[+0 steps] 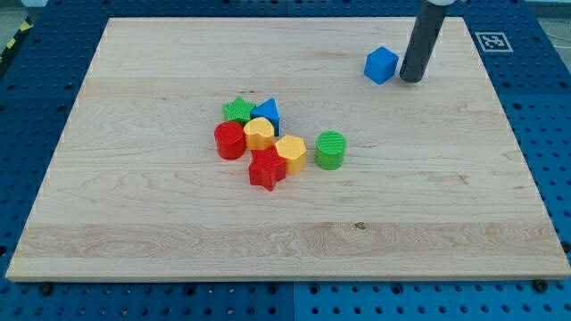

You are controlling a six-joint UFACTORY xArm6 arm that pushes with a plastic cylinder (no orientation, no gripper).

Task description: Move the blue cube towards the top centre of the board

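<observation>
We find the blue cube (pixel 381 65) in the upper right part of the bench (pixel 134 232), well apart from the cluster of other blocks near the middle. Our tool is a plain rod with nothing to spread or pinch; its tip (pixel 411 79) stands just beside the cube on the view's right, and we cannot tell whether the two touch.

The position suits a push toward the view's left, which is where the top centre lies. The risks we note:

- The tip sits slightly below the cube's middle in the view (perspective may exaggerate this). An off-centre contact would turn the cube and let it slip off the rod toward the top edge, which is near.
- A push angled downward would send the cube toward the blue triangular block (pixel 268 112) and green block (pixel 237 110) at the cluster's top, disturbing them.
- Overshooting would carry the cube past centre into the upper left.

The remaining blocks lie clear of a straight leftward path.
</observation>
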